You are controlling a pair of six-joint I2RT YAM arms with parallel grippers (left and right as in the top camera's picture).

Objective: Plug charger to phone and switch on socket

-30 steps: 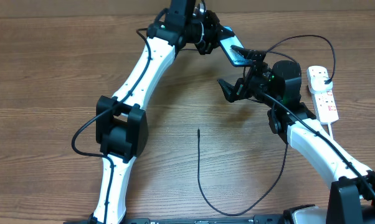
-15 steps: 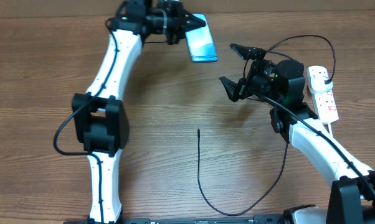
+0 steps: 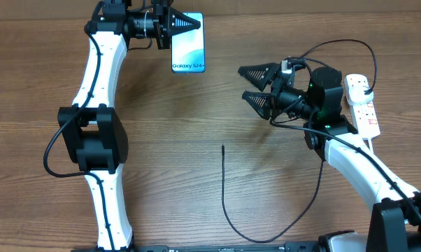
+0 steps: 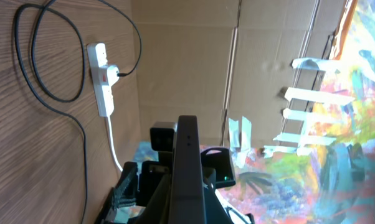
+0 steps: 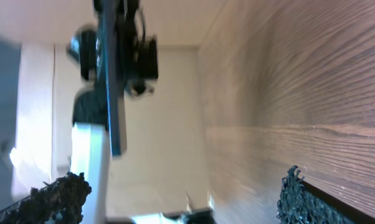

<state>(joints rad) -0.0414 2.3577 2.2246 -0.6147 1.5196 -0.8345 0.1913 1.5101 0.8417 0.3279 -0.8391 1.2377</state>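
**Overhead view.** We find the task at an early stage. The slim rectangular phone, with its lit light-blue screen reading "Galaxy S24", sits at the far side, left of centre. The left claw is closed on the phone's far end.

The long thin black charger cable lies on the brown wooden table. Its small tip rests free at mid-table, well apart from the phone. Its other end runs to the white elongated power strip at the far right, where a white plug appears seated (we judge that part done).

Outstanding items are putting the tip into the phone and turning the switch on. The switch's position is too small to read.

The right claw is spread wide and holds nothing. It lies between the phone and the power strip, pointing left.

**Left wrist view.** The phone shows edge-on, gripped at its near end and apparently clear of the table. The pads themselves are largely hidden. Beyond it lies the power strip, with the white plug in it.

**Right wrist view.** The right claw has its jaws far apart, with nothing between them and no contact with the table. The phone appears beyond, edge-on and blurred, in the left claw's hold.
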